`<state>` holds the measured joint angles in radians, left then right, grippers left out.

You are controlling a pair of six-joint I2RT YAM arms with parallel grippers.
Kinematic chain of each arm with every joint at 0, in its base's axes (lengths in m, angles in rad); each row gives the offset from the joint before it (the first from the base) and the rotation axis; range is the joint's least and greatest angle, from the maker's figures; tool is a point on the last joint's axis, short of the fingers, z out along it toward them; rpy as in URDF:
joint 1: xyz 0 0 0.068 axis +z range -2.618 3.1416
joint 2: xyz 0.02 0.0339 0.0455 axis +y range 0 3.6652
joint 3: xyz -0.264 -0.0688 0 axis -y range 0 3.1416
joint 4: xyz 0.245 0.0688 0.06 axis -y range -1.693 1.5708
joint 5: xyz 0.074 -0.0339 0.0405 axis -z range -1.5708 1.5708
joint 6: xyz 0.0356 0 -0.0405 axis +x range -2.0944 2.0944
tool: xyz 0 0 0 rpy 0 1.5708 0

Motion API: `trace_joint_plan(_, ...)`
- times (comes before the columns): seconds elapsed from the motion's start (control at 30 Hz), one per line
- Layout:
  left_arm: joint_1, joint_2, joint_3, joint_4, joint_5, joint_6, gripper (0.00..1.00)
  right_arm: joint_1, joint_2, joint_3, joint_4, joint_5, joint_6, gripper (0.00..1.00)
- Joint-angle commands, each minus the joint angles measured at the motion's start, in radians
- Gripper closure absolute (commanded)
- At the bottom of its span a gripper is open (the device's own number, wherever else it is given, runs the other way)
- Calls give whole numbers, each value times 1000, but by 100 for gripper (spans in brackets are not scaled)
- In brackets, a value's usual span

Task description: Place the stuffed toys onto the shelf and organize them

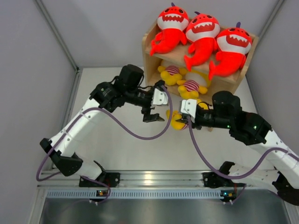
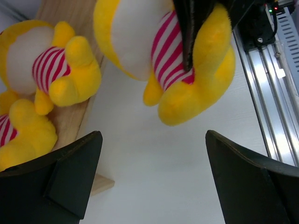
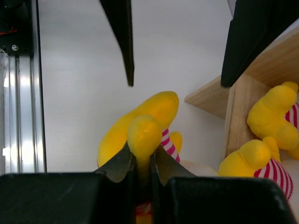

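White table [image 1: 117,149]; right pincer [image 3: 140,159] pinches yellow toy [image 3: 149,114]; left pincer [image 2: 152,142] agape.

a robotics lab cell: plain grey wall panels [image 1: 28,70], white table [image 1: 117,149], aluminium mounting rail [image 1: 154,179].

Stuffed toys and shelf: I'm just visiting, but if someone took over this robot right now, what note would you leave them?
Right gripper: shut on a limb of the third yellow toy, just in front of the shelf.
Left gripper: open, empty, beside that toy.
Done: three red sharks on the top tier, two yellow toys on the lower tier.
Left: probably set the third yellow toy on the lower tier, then release.
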<state>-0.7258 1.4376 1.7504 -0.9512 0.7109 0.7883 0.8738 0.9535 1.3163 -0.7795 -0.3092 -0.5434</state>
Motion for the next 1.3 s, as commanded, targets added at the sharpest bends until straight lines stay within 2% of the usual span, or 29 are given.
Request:
trace_joint_plan(0.0,-99,70,60,-26,-17,83,2,-16,-38,0,100,-11,-30,100)
trace_joint_plan(0.23,-132,170,170,-23,-64,86,9,-18,-82,-34,108,-51,-36,100)
trace_joint_plan(0.3,-138,181,184,-23,-62,100,19,-19,-90,-35,109,-68,-39,100)
trace_joint_plan(0.33,-147,188,189,-24,-62,123,27,-18,-99,-37,118,-67,-40,100)
trace_joint_plan(0.37,-152,191,202,-23,-60,129,54,-19,-105,-46,123,-68,-40,100)
trace_joint_plan(0.43,-162,198,219,-23,-45,126,80,-19,-122,-58,131,-62,-41,100)
trace_joint_plan(0.47,-164,205,231,-24,-39,121,100,-18,-127,-69,140,-59,-43,100)
trace_joint_plan(0.57,-170,217,235,-23,-34,124,100,-19,-131,-75,143,-41,-24,98)
trace_joint_plan(0.6,-181,222,235,-24,-57,130,100,-18,-131,-74,149,-21,-3,91)
trace_joint_plan(0.63,-193,228,232,-18,-136,131,100,-18,-136,-72,157,4,28,78)
trace_joint_plan(0.67,-205,242,215,0,-192,123,100,-19,-142,-71,169,57,77,55)
trace_joint_plan(0.73,-236,253,195,80,-301,80,100,-18,-176,-72,175,103,120,41)
trace_joint_plan(0.8,-241,270,196,101,-329,86,100,-19,-205,-72,195,172,187,29)
trace_joint_plan(0.93,-242,264,196,170,-393,48,100,-18,-260,-54,187,252,237,27)
trace_joint_plan(1.03,-247,231,111,251,-424,42,100,-18,-279,-52,180,285,235,27)
trace_joint_plan(1.27,-271,207,75,284,-570,2,100,-18,-306,-54,174,343,240,26)
